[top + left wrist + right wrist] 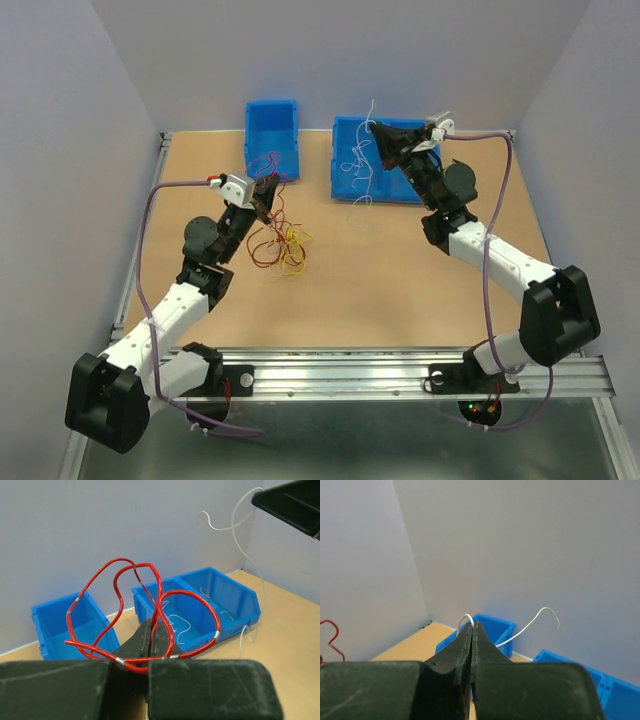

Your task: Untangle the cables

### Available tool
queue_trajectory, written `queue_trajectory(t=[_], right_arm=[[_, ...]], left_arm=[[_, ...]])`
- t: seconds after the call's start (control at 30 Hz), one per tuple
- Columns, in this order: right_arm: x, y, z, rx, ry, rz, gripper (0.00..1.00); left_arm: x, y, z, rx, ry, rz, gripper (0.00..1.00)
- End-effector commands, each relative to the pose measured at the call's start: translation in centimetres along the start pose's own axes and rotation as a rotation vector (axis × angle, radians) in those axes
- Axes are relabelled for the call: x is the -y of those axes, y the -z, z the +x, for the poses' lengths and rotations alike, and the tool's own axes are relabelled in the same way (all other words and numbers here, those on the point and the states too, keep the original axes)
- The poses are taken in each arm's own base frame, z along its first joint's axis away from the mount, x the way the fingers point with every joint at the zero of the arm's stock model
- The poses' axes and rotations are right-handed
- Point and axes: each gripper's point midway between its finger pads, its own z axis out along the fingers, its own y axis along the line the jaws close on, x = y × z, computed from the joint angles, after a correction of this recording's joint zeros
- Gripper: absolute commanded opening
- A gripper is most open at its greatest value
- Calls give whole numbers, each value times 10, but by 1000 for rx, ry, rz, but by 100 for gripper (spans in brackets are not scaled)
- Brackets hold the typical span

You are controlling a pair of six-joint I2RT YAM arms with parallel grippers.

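The cables lie as a loose clump (pixel 283 245) of red and yellow loops on the table, just right of my left arm. My left gripper (pixel 266 196) is raised above the clump and shut on a red cable (pixel 150 580), whose loops curl up over the fingertips (pixel 145 637). My right gripper (pixel 374 130) hovers over the right blue bin (pixel 340 160), shut on a thin white cable (pixel 530 625). That white cable (pixel 250 555) dangles toward the bin. Several white cables (pixel 360 168) lie inside it.
A smaller blue bin (pixel 250 130) stands at the back, left of the larger one, close behind my left gripper. Grey walls close in the table on three sides. A metal rail (pixel 400 365) runs along the near edge.
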Motion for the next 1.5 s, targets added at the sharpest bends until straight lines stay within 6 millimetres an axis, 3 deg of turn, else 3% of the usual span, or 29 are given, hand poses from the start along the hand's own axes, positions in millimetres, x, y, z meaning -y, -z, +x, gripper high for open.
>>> queue_trajectory(t=[0.0, 0.03, 0.17, 0.4, 0.5, 0.6, 0.7, 0.73, 0.8, 0.83, 1.2, 1.47], right_arm=[[3, -32, -53, 174, 52, 3, 0], [5, -38, -44, 162, 49, 6, 1], [11, -51, -45, 181, 69, 19, 1], [49, -58, -43, 225, 21, 159, 0], [56, -66, -45, 241, -13, 159, 1], [74, -72, -29, 222, -49, 179, 0], [89, -77, -27, 207, -104, 171, 0], [95, -79, -13, 165, -121, 169, 0], [99, -83, -14, 145, -142, 133, 1], [103, -84, -3, 114, -152, 134, 1], [108, -99, 34, -31, -168, 104, 0], [101, -93, 84, -178, -217, 44, 0]], left_arm=[[5, -5, -16, 71, -22, 27, 3], [5, -5, -15, 67, -21, 28, 3], [5, -5, -16, 70, -21, 25, 3], [6, -4, -14, 66, -22, 33, 3], [6, -6, -13, 62, -20, 33, 3], [5, -6, -11, 57, -20, 31, 3], [5, -8, -8, 50, -18, 31, 3], [5, -9, -6, 44, -15, 31, 3], [4, -10, -4, 39, -17, 28, 3], [5, -11, -4, 39, -15, 30, 3], [7, -7, -11, 54, -14, 39, 3], [9, -8, -7, 45, -15, 47, 3]])
